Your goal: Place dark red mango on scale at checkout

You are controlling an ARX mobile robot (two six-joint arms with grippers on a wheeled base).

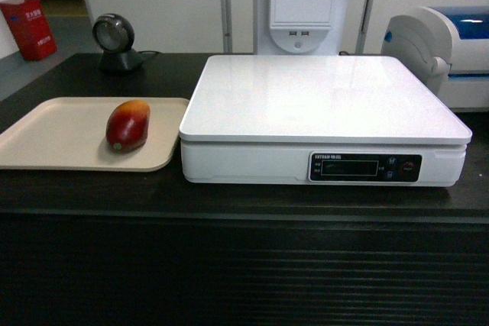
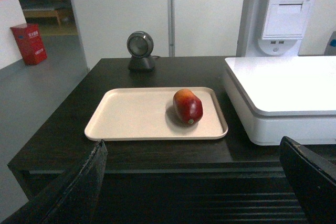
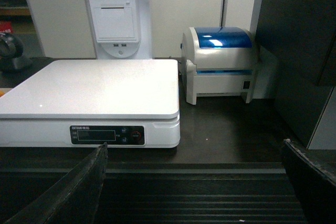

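**Floor:** Where is the mango right now?

**Me:** I see the dark red mango (image 1: 127, 125) lying on its side on the beige tray (image 1: 53, 139), toward the tray's right end. Its small greenish tip points at the front edge in my left wrist view. Nothing is touching it.

**Floor:** And the scale?

**Me:** The scale (image 1: 321, 101) sits just to the right of the tray on the black checkout (image 1: 244, 200), its white platform bare. The dark display strip and buttons face me. The tray's right edge is just beside the scale's left side.

**Floor:** What are the grippers doing?

**Me:** The left gripper (image 2: 194, 187) hangs in front of the counter edge, below the tray, with its two dark fingers (image 2: 73, 192) spread wide and nothing between them. The right gripper (image 3: 194, 187) is the same: fingers apart, empty, low in front of the counter, facing the scale's right half. Neither one shows in my head view.

**Floor:** Anything else on the counter?

**Me:** A round black scanner (image 1: 114, 40) stands behind the tray, a white and blue printer (image 3: 220, 64) sits right of the scale, and a white terminal stand (image 1: 302, 1) rises behind the scale. A red box (image 1: 29, 28) stands on the floor at far left.
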